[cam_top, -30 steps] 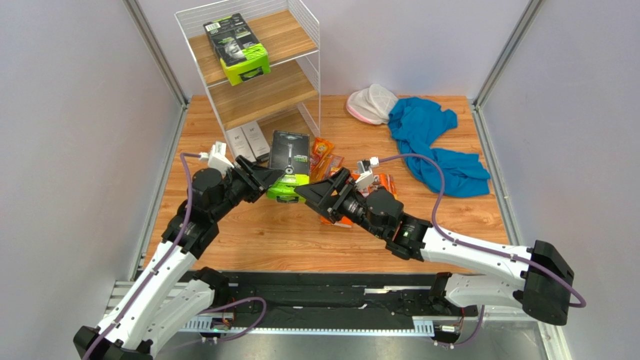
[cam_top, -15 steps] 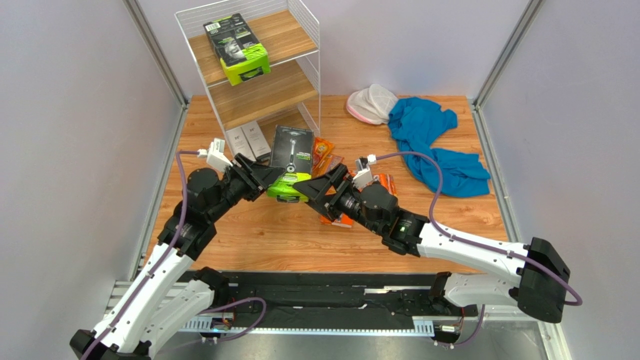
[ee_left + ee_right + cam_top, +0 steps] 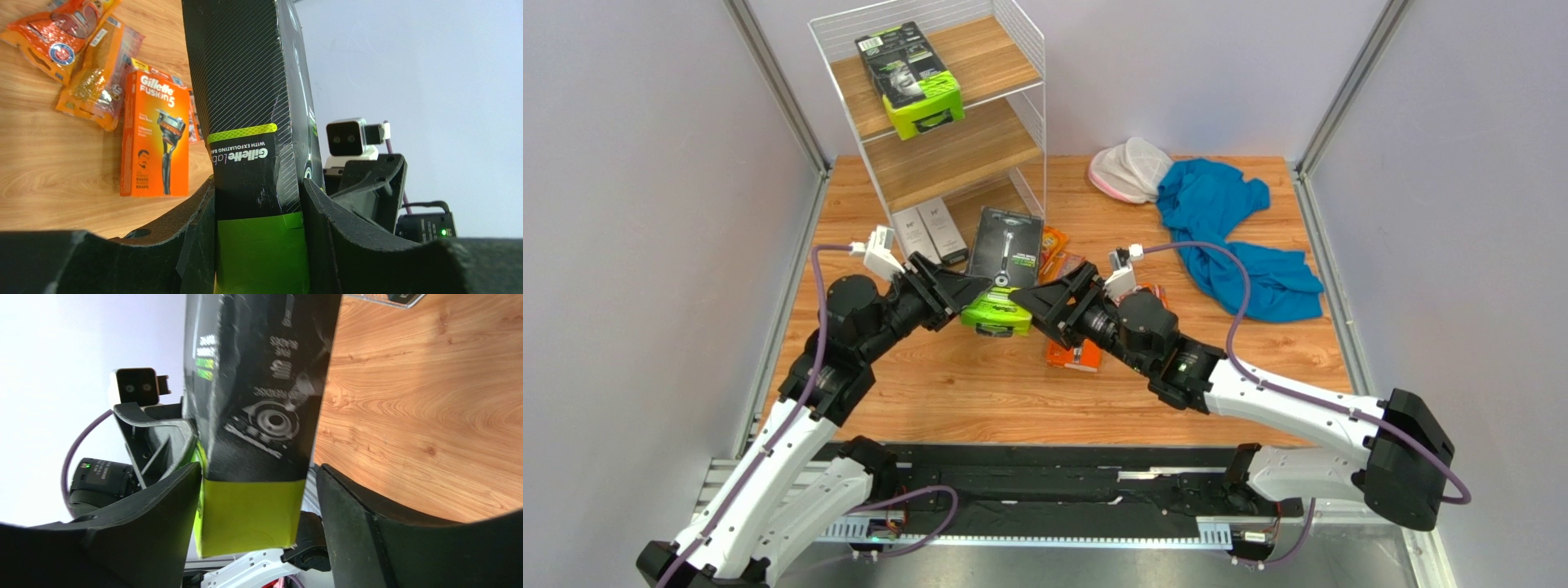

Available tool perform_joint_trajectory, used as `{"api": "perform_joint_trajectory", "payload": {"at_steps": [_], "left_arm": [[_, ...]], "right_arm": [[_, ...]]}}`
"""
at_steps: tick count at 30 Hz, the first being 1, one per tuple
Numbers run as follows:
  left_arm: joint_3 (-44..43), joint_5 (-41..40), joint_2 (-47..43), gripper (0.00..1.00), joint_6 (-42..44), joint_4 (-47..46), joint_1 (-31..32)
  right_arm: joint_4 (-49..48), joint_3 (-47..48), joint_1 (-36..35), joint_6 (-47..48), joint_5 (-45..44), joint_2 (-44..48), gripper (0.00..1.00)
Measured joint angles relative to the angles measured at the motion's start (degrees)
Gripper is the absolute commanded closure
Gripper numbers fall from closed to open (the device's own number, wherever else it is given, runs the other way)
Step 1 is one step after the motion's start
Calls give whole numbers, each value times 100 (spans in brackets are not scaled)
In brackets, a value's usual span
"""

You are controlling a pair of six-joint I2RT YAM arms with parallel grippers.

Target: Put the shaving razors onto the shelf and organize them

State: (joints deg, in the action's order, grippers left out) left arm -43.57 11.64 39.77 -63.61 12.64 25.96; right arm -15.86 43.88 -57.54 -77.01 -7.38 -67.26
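Tabletop: wood-grain board between plain grey walls, with the shelf point(image 3: 979, 145) at its far left corner.
Black pack point(image 3: 1004, 249): off the board, in front of the shelf's foot, black end towards the shelf and lime end towards the arms.
Left gripper point(image 3: 258, 208): fingers at mid spread, pressed on both broad faces of the pack at the lime end; it holds the pack.
Right gripper point(image 3: 256, 499): jaws wide and straddling the same lime end across the pack's thickness. One finger looks against a broad face and the other shows a sliver of gap, so I cannot tell whether it grips.
Key relation: the long axis runs from both sets of fingers straight towards the shelf. The two grippers meet at one end from opposite sides, their grips across the same faces.
Nearer arm: the left arm is on the shelf's side, the right a little further out.
Judged step: likely a hand-over or re-grip before the pack goes onto a tier.
Shelf load: a second black pack point(image 3: 913, 81) lies on the top tier; the middle tier is bare.
Orange box point(image 3: 153, 136): flat on the board, right of the shelf, under the right arm.
Blister packs point(image 3: 92, 67): on the board just right of the shelf's foot.
Grey boxes point(image 3: 930, 230): flat at the shelf's foot.
Blue cloth point(image 3: 1234, 233): well right of the shelf.
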Motion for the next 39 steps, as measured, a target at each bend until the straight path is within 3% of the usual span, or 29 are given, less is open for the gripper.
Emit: {"api": "perform_joint_trajectory", "payload": {"at_steps": [4, 5, 8, 11, 14, 17, 18, 21, 29, 39], "left_arm": [[55, 118, -20, 100, -42, -98, 15], [90, 111, -46, 100, -52, -149, 15], [179, 83, -149, 100, -66, -227, 17], [197, 39, -208, 99, -52, -216, 20], [197, 9, -223, 86, -9, -173, 20], [186, 15, -234, 69, 74, -107, 22], [173, 24, -234, 58, 105, -87, 22], [125, 66, -229, 43, 227, -28, 33], [79, 455, -177, 31, 577, 20, 68], [120, 680, -525, 23, 905, -76, 50]], "right_arm": [[-142, 0, 50, 153, 90, 42, 49], [-160, 0, 61, 175, 129, 44, 58], [-225, 0, 74, 203, 240, 31, 72], [-323, 0, 87, 227, 319, -22, 81], [-356, 0, 118, 254, 402, -57, 88], [-337, 2, 195, 304, 595, -59, 92], [-332, 2, 232, 323, 673, -59, 93], [-306, 11, 503, 428, 1198, -50, 94], [560, 573, 1292, 1488, 2940, -4, 97], [1998, 1937, 1499, 3047, 4404, -592, 100]]}}
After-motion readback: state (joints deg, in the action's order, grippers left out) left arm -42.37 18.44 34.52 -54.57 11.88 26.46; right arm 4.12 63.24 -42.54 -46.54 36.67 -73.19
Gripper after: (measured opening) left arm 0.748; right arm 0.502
